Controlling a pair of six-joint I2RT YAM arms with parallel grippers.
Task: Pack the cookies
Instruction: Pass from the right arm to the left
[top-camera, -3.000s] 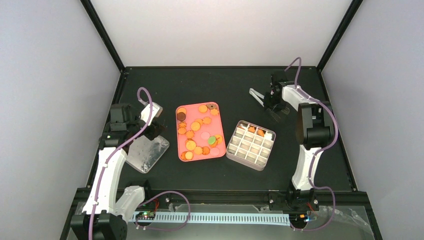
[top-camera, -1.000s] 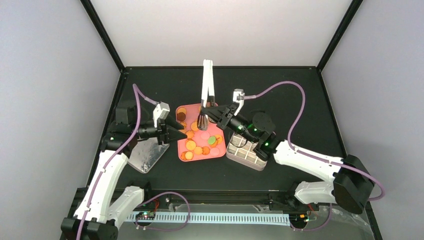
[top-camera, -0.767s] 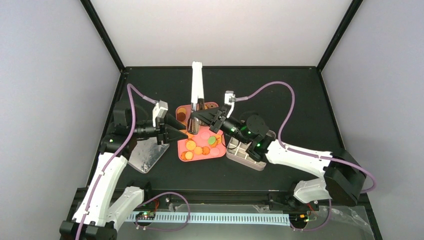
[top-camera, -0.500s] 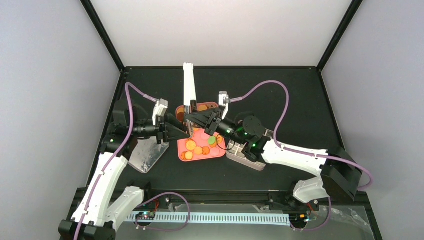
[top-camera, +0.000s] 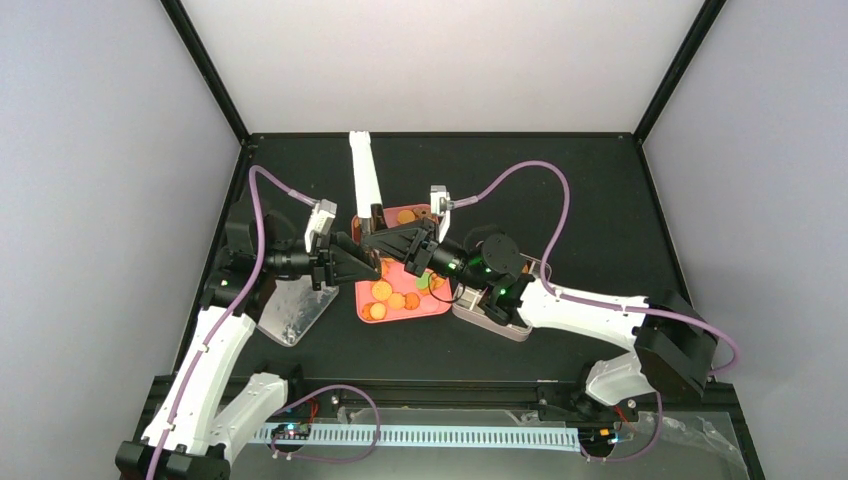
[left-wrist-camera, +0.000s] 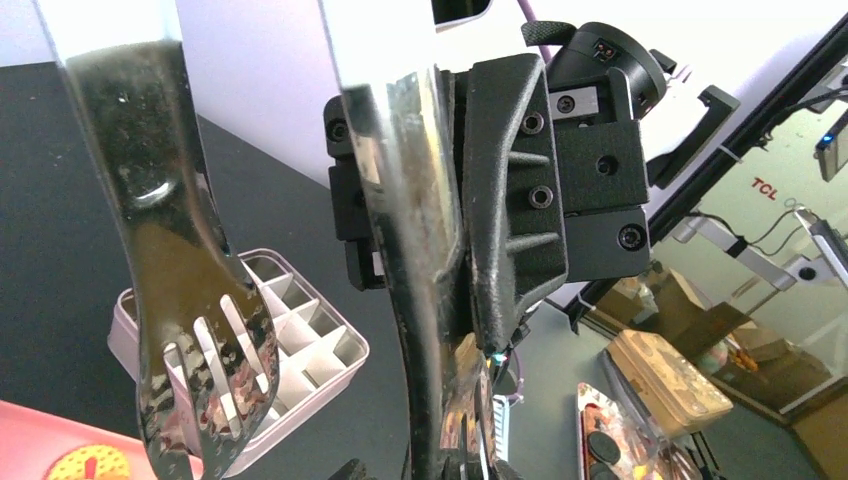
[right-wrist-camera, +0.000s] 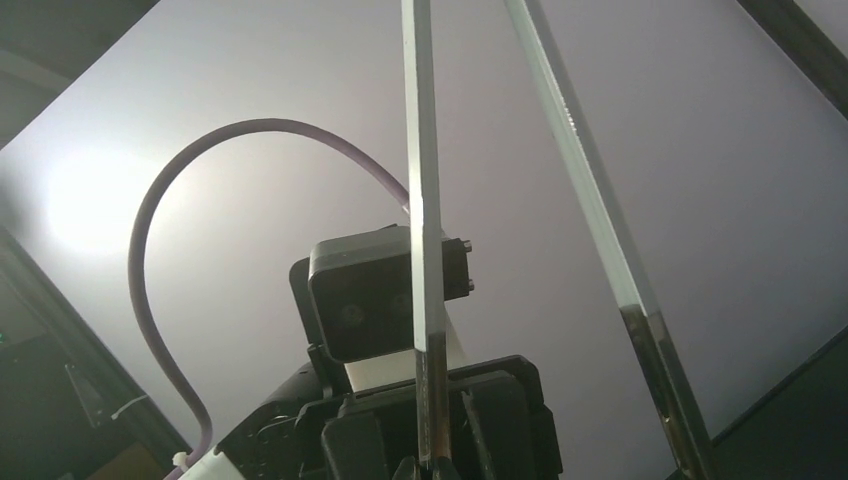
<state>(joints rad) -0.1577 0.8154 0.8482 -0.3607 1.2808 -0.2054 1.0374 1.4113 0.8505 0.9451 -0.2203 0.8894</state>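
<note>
- The left gripper (top-camera: 368, 264) is held close to the head of the tongs (top-camera: 362, 175), over the left side of the pink tray (top-camera: 420, 315); from above its fingertips are lost among dark shapes, but just the tips show at the bottom edge of its own wrist view, and its jaws are partly open
- The right gripper (top-camera: 375, 238) is clamped shut on the tongs; in the left wrist view one of its black fingers (left-wrist-camera: 505, 210) is pressed against a tong arm
- Much of the tray is hidden under both grippers and the right arm
- The cookies (top-camera: 383, 290) are seen in the tray only in its near part and at its far edge
- The divided box (top-camera: 495, 318) is largely covered by the right forearm, and its contents cannot be made out
- The cookies lie flat; being round, they show no long axis
- The long axis of the tongs runs from far and slightly left to near, with the handle toward the back wall and the forked head (left-wrist-camera: 190, 330) down toward the tray
- One yellow cookie (left-wrist-camera: 85, 465) is cut off by the frame's lower edge
- A clear lid (top-camera: 290, 312) lies left of the tray, partly under the left arm
</note>
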